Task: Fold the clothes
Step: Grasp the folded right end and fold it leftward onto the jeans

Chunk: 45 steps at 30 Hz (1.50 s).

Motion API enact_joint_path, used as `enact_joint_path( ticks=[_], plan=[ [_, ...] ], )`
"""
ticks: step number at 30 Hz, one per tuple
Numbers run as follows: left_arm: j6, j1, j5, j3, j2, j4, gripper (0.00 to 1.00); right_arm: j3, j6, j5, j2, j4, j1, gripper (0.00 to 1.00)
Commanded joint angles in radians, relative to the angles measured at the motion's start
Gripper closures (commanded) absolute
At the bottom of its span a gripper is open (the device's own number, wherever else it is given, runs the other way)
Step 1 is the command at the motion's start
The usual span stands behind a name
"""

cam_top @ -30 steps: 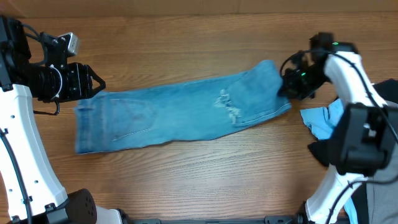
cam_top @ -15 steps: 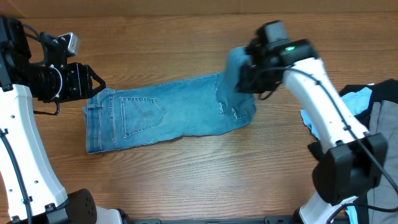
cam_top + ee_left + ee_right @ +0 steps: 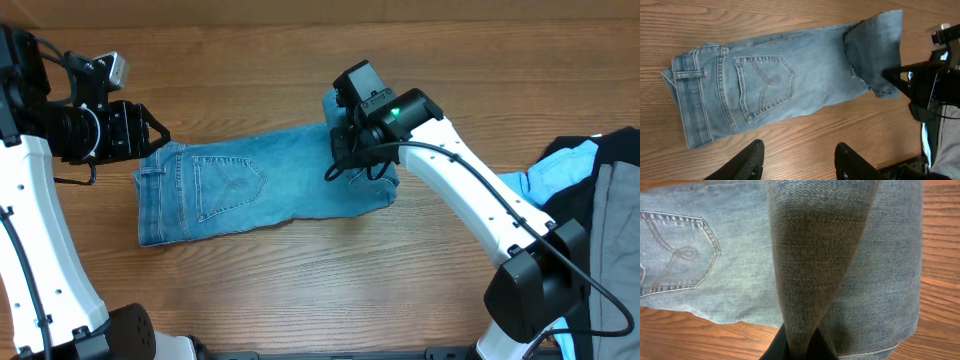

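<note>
One wood-grain table (image 3: 300,290) bears jeans (image 3: 250,185) pinched in right jaws; left jaws half-open, empty.

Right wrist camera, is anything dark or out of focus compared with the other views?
Right wrist: the pinched fold of jeans looms close, shaded grey, its weave sharp; the right gripper is only a dark shape. Overhead and left wrist: evenly lit, sharp, no glare.

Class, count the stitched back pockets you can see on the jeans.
1: one pocket near the waistband end of the jeans; a second may be hidden underneath.
</note>
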Motion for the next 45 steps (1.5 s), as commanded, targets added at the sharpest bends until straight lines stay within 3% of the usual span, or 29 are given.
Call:
enact_joint_path(
  ticks=[1,14,17,20,25,28,29,31,37,45],
  plan=[
    [0.015,-0.005,0.023,0.016,-0.019,-0.002,0.51,-0.006,0.029,-0.008,-0.011,0.035,0.054,0.96],
    [0.008,-0.005,0.023,0.016,-0.019,-0.002,0.51,-0.007,0.121,-0.071,0.159,0.184,0.173,0.96],
    [0.007,-0.005,0.023,0.016,-0.019,-0.002,0.51,-0.007,0.121,-0.119,0.178,0.211,0.190,0.87],
    [0.008,-0.005,0.023,0.016,-0.019,-0.002,0.51,-0.005,0.112,-0.155,0.177,0.235,0.212,0.66],
    [0.008,-0.005,0.023,0.016,-0.019,-0.002,0.51,0.031,0.062,-0.174,0.107,0.212,0.195,0.64],
    [0.008,-0.005,0.022,0.016,-0.019,-0.002,0.50,0.040,0.034,-0.109,0.028,0.153,0.149,0.67],
    [0.008,-0.005,0.022,0.016,-0.019,-0.002,0.49,0.040,0.042,-0.031,-0.004,0.115,0.104,0.82],
    [0.008,-0.005,0.022,0.016,-0.019,-0.002,0.49,0.039,0.046,-0.028,-0.005,0.097,0.063,0.96],
    [0.008,-0.005,0.022,0.016,-0.019,-0.002,0.49,-0.047,0.095,-0.157,0.056,0.186,0.024,0.96],
    [0.008,-0.005,0.012,0.015,-0.018,0.000,0.37,-0.183,0.208,-0.391,0.269,0.444,0.163,0.96]
  ],
)
